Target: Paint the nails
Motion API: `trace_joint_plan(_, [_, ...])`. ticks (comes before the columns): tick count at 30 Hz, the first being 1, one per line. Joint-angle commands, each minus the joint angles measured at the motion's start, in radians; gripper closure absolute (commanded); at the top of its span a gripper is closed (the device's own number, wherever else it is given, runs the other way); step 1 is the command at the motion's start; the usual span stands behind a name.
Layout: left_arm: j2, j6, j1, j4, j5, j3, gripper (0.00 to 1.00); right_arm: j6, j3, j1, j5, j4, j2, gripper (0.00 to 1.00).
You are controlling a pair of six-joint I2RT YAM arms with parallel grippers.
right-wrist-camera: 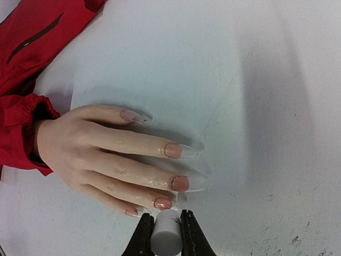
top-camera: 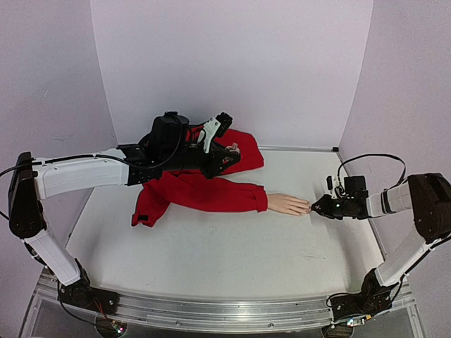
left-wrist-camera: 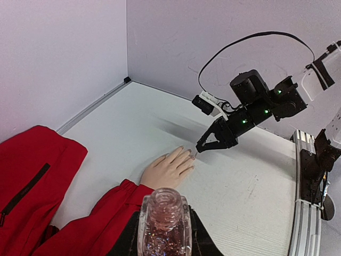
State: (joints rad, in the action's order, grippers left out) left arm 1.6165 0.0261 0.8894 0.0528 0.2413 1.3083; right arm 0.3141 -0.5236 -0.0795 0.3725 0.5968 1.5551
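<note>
Mannequin hand (right-wrist-camera: 90, 154) is lying palm-down on the worktop (top-camera: 211, 253), red sleeve (top-camera: 204, 193) at its wrist, the nails (right-wrist-camera: 180, 183) pointing toward the right jaws. Right jaws are pinching a small white cap (right-wrist-camera: 166, 234) just beside the outermost fingertips. Left jaws, above the sleeve, are pinching an uncapped glittery bottle (left-wrist-camera: 164, 224).

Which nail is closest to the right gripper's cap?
The nail second from the bottom in the right wrist view, just above the white cap held in the right gripper. The other four lie farther away.
</note>
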Motion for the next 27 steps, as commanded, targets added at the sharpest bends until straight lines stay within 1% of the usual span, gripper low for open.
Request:
trace_joint_plan(1, [-0.047, 0.012, 0.002, 0.054, 0.010, 0.032, 1.00, 0.001, -0.030, -0.005, -0.029, -0.009, -0.007, 1.00])
trace_joint_plan(27, [-0.041, 0.016, 0.002, 0.054, 0.013, 0.042, 1.00, 0.012, -0.037, -0.006, -0.068, -0.011, -0.004, 1.00])
